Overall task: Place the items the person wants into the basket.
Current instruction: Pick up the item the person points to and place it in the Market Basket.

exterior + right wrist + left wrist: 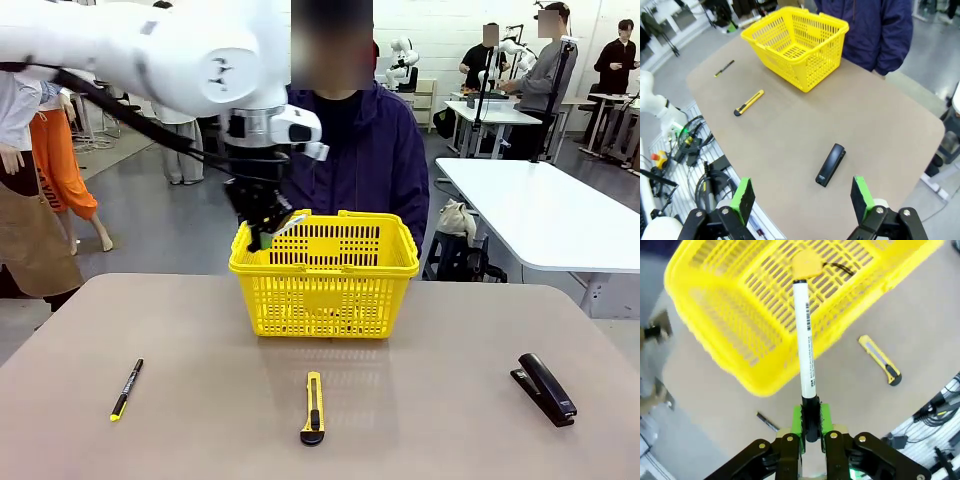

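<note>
**Utility knife [313, 408] foremost; white marker pen [805, 335] held over basket [325, 290]**

Utility knife: near edge of the surface [420, 400], untouched.
Left gripper [810, 432]: clamped on the marker's black cap, with the marker's long axis running straight out over the basket's interior, above the tape measure [807, 264].
Right gripper [802, 197]: wide, empty.
Stapler [831, 164]: ahead of the right gripper, apart.

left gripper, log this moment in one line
left gripper: shut on white marker, over yellow basket | right gripper: open | tape measure: in basket | stapler: on table
</note>
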`<state>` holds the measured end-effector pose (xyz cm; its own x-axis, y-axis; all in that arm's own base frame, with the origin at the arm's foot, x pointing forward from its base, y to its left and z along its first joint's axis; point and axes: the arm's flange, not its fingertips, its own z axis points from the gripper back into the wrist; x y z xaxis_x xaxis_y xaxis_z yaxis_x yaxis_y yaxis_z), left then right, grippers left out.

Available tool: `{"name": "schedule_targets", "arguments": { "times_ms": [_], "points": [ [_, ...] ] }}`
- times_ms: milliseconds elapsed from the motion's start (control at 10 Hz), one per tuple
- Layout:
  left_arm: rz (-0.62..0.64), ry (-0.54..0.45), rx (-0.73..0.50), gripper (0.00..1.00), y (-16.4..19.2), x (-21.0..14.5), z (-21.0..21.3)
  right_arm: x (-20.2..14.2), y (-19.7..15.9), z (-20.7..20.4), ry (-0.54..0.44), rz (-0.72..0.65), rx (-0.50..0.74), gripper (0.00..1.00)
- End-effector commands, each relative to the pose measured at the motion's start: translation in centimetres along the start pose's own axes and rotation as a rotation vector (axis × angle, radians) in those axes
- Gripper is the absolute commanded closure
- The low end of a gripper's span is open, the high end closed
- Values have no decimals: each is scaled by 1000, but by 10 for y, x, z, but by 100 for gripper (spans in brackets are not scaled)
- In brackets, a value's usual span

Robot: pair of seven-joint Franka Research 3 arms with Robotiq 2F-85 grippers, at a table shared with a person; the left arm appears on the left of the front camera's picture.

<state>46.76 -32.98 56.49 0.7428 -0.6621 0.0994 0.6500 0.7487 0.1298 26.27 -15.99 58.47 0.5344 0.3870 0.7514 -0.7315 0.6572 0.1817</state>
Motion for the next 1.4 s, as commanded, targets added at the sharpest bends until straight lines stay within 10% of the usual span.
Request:
{"name": "schedule_targets", "arguments": {
  "times_ms": [0, 500, 1300],
  "points": [
    [-218, -13, 8, 84, 4, 39, 14, 1, -2, -2, -29, 14, 22, 0],
    [-567, -1, -82, 84, 18, 65, -7, 1, -2, -2, -29, 14, 22, 0],
    [-550, -14, -80, 84, 14, 64, -15, 1, -2, -2, -29, 14, 22, 0]
  ]
}}
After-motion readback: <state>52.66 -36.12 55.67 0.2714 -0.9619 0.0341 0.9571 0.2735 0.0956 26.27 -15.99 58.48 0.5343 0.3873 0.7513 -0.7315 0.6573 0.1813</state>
